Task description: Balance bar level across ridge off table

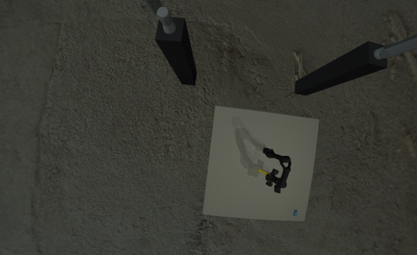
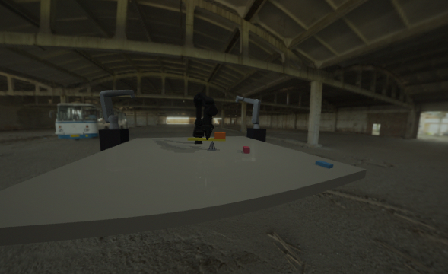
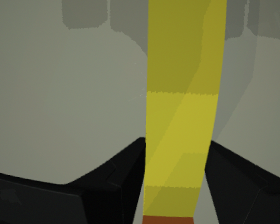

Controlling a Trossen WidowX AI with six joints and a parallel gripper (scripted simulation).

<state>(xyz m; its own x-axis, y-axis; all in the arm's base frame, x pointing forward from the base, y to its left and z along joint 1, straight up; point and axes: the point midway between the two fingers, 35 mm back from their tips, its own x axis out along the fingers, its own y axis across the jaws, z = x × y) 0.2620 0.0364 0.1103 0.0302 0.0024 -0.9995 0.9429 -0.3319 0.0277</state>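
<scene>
The yellow bar (image 1: 263, 172) (image 2: 194, 139) (image 3: 183, 60) looks level above the table in the exterior view. An orange block (image 2: 220, 135) (image 3: 168, 220) sits on its right end there. My gripper (image 2: 208, 138) (image 3: 175, 146) is shut on the bar, with one black finger on each side near the orange block. The small grey ridge (image 2: 212, 146) stands on the table under the bar, right of the fingers in the exterior view. The bar's underside is at or just above the ridge's top; contact is too small to tell. The ridge is hidden in the wrist view.
A red block (image 2: 246, 150) lies on the table (image 1: 229, 198) (image 2: 151, 183) right of the ridge in the exterior view. A blue block (image 1: 295, 213) (image 2: 324, 164) lies near the table's corner. Two grey arms on black pedestals (image 1: 176, 53) (image 2: 256, 135) stand beyond the table.
</scene>
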